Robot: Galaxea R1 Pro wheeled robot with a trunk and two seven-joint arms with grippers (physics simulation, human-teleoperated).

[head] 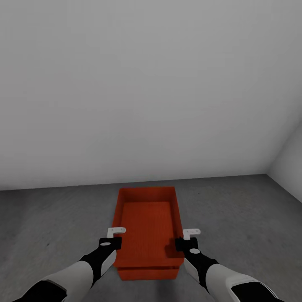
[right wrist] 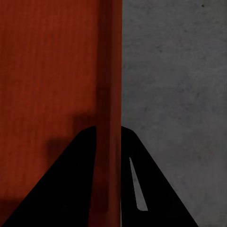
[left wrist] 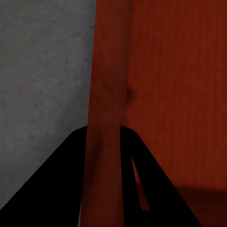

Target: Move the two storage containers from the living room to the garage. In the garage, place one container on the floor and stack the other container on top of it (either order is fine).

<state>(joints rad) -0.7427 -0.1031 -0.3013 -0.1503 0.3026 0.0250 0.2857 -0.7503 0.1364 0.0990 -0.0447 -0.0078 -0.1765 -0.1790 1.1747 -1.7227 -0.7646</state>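
A: Arms?
B: Two. Left arm [head: 69, 274] and right arm [head: 226, 279], white shells with black joint sections, smooth and rounded.
A: Wrists?
B: Black, each with a small pale oval mark on top.
A: Grippers?
B: Left gripper [head: 116, 235], right gripper [head: 186, 235]: black bases, small white flat brackets. In the wrist views, fingers [left wrist: 61, 189] are plain black wedges.

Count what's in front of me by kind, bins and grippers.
Orange-red bins: 2, the upper bin sitting on the lower bin
Grippers: 2, the left gripper and the right gripper, each straddling a side wall of the upper bin
Total: 4
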